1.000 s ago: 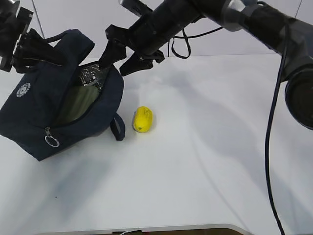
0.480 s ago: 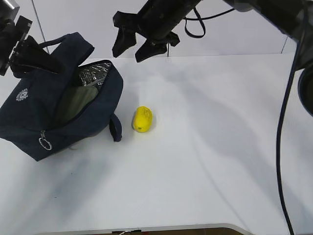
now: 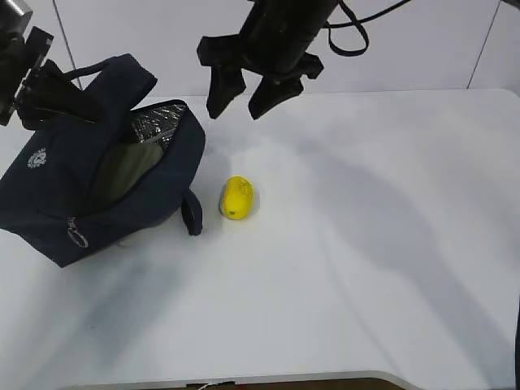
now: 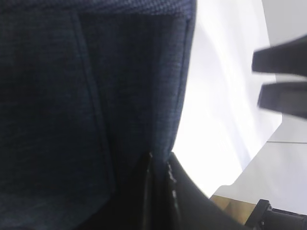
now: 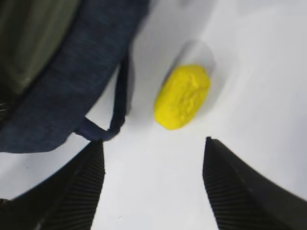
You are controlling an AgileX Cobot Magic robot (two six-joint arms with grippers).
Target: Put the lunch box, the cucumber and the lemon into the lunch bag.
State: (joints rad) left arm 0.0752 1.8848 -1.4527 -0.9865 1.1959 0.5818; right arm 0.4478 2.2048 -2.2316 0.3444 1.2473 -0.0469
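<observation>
The navy lunch bag (image 3: 57,195) lies open on the left of the table, its foil lining (image 3: 150,126) showing. A broad dull green surface inside looks like the lunch box lid (image 3: 122,172). No cucumber shows. My left gripper (image 3: 50,91) is shut on the bag's upper edge and holds it up; navy fabric (image 4: 72,96) fills its wrist view, pinched at the left gripper (image 4: 159,168). The yellow lemon (image 3: 236,197) lies on the table just right of the bag. My right gripper (image 3: 242,104) hangs open and empty above and behind the lemon (image 5: 182,96), its tips (image 5: 152,142) short of it.
A loop handle (image 3: 192,213) of the bag lies between bag and lemon; in the right wrist view the handle (image 5: 117,108) is left of the lemon. A metal zipper ring (image 3: 76,238) hangs on the bag's near side. White table (image 3: 366,244) stretches to the right and front.
My right gripper has pulled out of the bag's mouth, risen, and moved right to hang over the table behind the lemon. It stays open. The bag and left gripper barely moved.
</observation>
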